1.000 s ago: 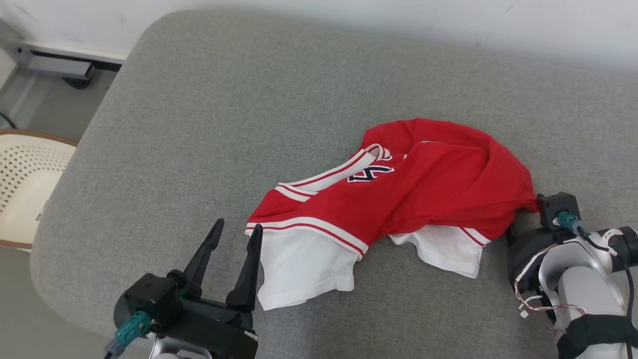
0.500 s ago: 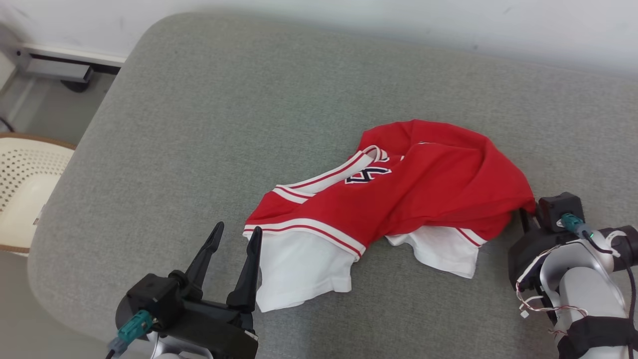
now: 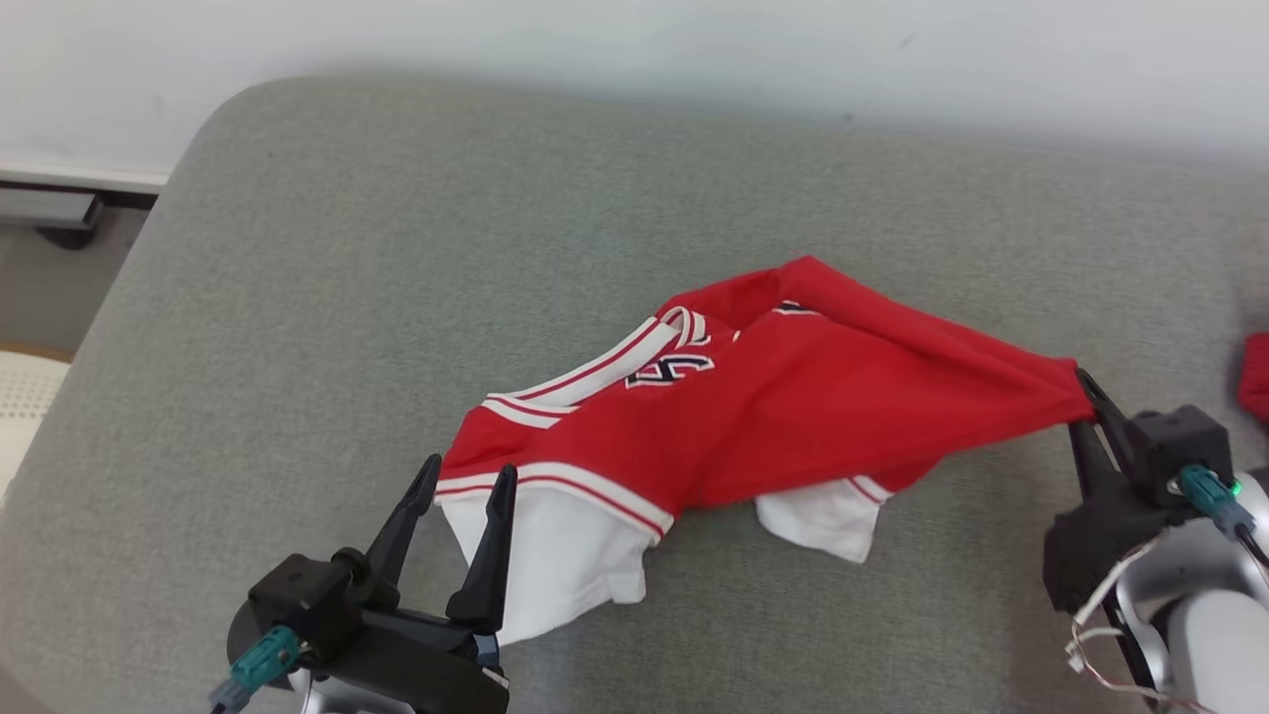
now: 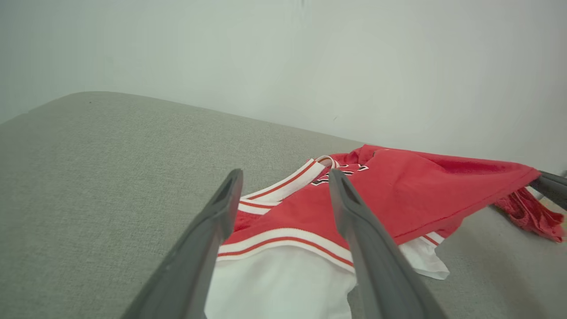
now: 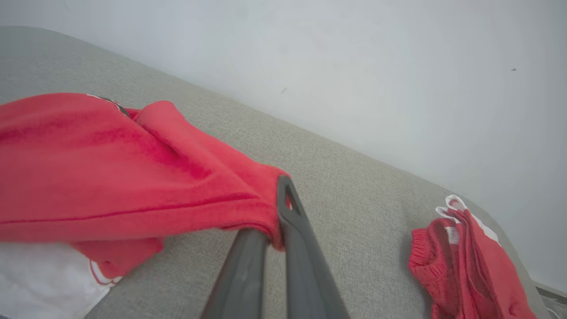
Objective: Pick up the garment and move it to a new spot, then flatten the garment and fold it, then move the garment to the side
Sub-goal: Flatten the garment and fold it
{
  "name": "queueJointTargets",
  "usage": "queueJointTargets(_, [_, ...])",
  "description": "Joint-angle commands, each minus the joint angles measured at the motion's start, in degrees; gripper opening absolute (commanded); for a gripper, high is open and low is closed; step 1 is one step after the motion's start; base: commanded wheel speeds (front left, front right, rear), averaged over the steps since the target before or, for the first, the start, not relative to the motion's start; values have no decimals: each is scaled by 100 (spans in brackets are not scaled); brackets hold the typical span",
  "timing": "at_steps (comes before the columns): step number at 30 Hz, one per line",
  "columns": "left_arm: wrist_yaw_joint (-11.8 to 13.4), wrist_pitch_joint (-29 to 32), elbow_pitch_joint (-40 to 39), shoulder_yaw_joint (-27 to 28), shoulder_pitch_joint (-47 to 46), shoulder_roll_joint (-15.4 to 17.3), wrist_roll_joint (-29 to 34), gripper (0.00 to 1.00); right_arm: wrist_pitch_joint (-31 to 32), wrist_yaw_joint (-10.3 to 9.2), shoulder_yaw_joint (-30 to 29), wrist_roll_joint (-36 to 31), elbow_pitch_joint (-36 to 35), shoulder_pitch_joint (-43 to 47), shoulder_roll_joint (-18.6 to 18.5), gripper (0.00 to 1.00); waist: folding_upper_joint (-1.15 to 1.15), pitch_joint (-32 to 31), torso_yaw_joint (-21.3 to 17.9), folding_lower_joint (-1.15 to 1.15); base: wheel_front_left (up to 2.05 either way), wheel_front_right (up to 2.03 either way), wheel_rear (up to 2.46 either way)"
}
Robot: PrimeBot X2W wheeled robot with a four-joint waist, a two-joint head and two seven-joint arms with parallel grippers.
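Pulled rightward since a second ago, the red and white shirt now stretches taut across the grey cushion, one corner clamped in the right gripper. The left gripper, fingers apart, hovers at the white hem. Such a thin pinch may slip under drag. I cannot tell what the pale basket holds.

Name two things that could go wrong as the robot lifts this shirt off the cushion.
1. The right gripper pinches just a small corner of the red shirt; the stretched cloth may slip out.
2. The left gripper hangs open by the white part, holding nothing, so a lift would likely leave the shirt bunched.
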Motion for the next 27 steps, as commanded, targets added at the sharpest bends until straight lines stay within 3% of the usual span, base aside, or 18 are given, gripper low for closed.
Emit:
queueJointTargets(1, [-2,-2,7,3,35,37,-27,100,121,-5,-24,71,-209,152,-42,0,0,-86,-145,0,0,0,0])
queueJointTargets(11, [-20,5,115,-68,24,3,-87,100,887,-5,71,361,-885,1396,57,0,0,-215,-279,0,0,0,0])
queueJointTargets(17, [-11,13,141,-69,37,24,-148,100,952,-5,256,388,-633,1759,58,0,0,-200,-318,0,0,0,0])
queueJointTargets(23, [-34,29,169,-116,17,17,-166,100,859,-5,-259,133,-363,1822,-46,0,0,-215,-290,0,0,0,0])
queueJointTargets(27, [-2,26,155,-98,39,46,-194,100,876,-5,-292,28,-208,1747,-138,0,0,-196,-319,0,0,0,0])
